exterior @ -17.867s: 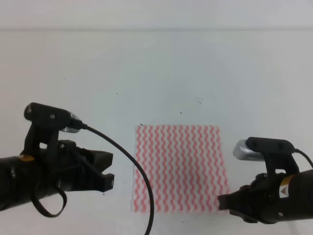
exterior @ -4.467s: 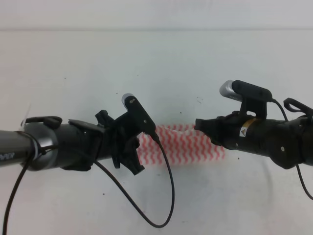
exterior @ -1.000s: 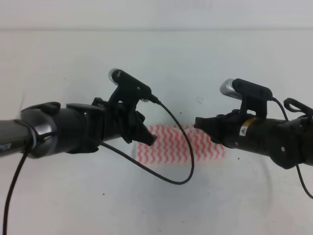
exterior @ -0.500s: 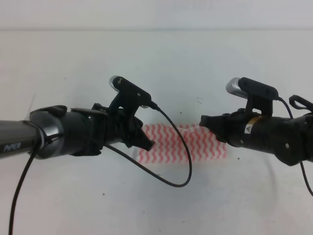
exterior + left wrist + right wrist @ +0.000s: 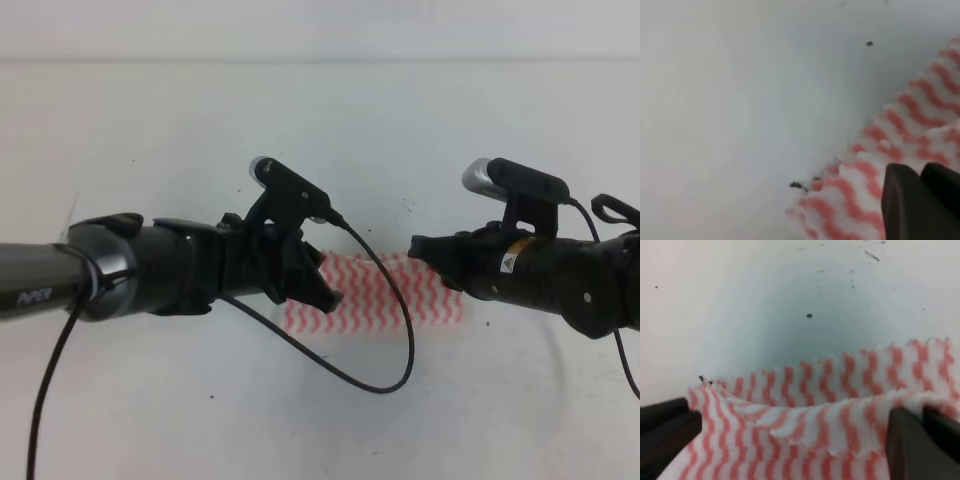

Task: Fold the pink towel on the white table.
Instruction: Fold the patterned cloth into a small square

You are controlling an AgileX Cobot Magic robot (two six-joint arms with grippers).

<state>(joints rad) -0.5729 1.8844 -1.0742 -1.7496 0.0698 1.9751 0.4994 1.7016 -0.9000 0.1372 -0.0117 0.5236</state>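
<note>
Left end effector (image 5: pixel 325 290): sits over the left end of the pink towel (image 5: pixel 385 293), centre of the exterior frame. Only dark finger tips are seen in the lower right of the left wrist view; whether cloth is pinched cannot be told. Right end effector (image 5: pixel 420 248): at the towel's right end, state likewise not discernible.

Step judged in hand: second fold, left end to be carried across to the right. Next move calls for a secure pinch and a level sweep.

Towel is seen doubled into a narrow band, layers rumpled, edge frayed, flat on the white worktop (image 5: pixel 320 130).
</note>
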